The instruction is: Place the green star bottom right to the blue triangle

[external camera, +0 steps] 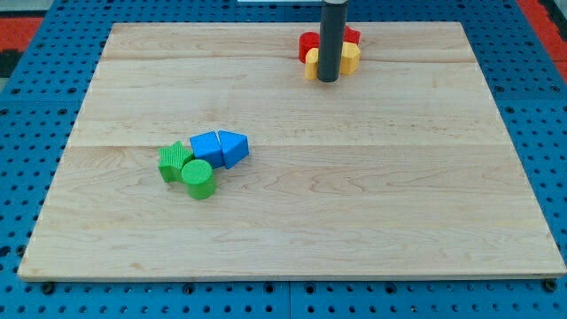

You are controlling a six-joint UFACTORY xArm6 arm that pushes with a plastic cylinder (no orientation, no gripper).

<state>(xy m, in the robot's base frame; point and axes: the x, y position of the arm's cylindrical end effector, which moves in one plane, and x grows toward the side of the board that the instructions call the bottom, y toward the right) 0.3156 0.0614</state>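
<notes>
The green star [174, 160] lies left of centre on the wooden board [354, 204]. It touches a blue cube [206, 147] on its right and a green cylinder [198, 178] at its lower right. The blue triangle [233, 147] sits just right of the blue cube, touching it. My tip [328, 80] is far off at the view's top, right of centre, standing among red and yellow blocks, well away from the green star.
Red blocks [308, 44] and yellow blocks [351, 58] cluster around the rod near the board's top edge, partly hidden behind it. A blue pegboard [27, 177] surrounds the board.
</notes>
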